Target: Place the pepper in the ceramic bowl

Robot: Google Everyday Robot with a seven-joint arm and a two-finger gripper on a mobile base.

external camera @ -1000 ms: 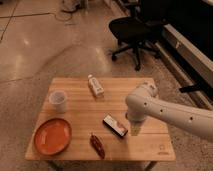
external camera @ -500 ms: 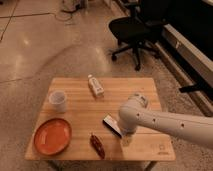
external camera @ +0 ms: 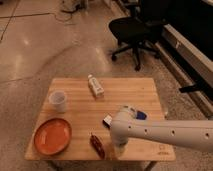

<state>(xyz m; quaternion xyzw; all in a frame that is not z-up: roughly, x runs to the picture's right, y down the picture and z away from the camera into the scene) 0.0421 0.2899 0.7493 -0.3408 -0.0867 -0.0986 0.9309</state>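
- the gripper (external camera: 119,149) hangs low over the front part of the wooden table (external camera: 75,115). it points downward at the end of a thick white arm (external camera: 165,134), which reaches in from the right edge of the view.
- the gripper's lower end blends into the pale body of the arm, so i cannot tell whether it is wide or narrow, but it is not holding anything.
- the pepper (external camera: 96,145) lies flat on the table near the front edge, just to the left of the gripper. it is slender, dark red and glossy, and its length runs roughly from the back of the table toward the front. whether the gripper touches it cannot be made out.
- the ceramic bowl (external camera: 52,136), a wide shallow orange-red dish with a darker rim, sits at the table's front left corner. the pepper is outside it, lying on bare wood between the bowl and the gripper.
- a small white cup (external camera: 58,101) stands upright behind the bowl, near the left edge of the table.
- a pale item (external camera: 95,86), which looks like a small bottle, lies on its side near the middle of the far edge.
- a black box (external camera: 107,120) with a light end shows just behind the arm and is partly covered by it.
- beyond the table, a black office chair (external camera: 134,29) stands on the shiny floor (external camera: 40,45).
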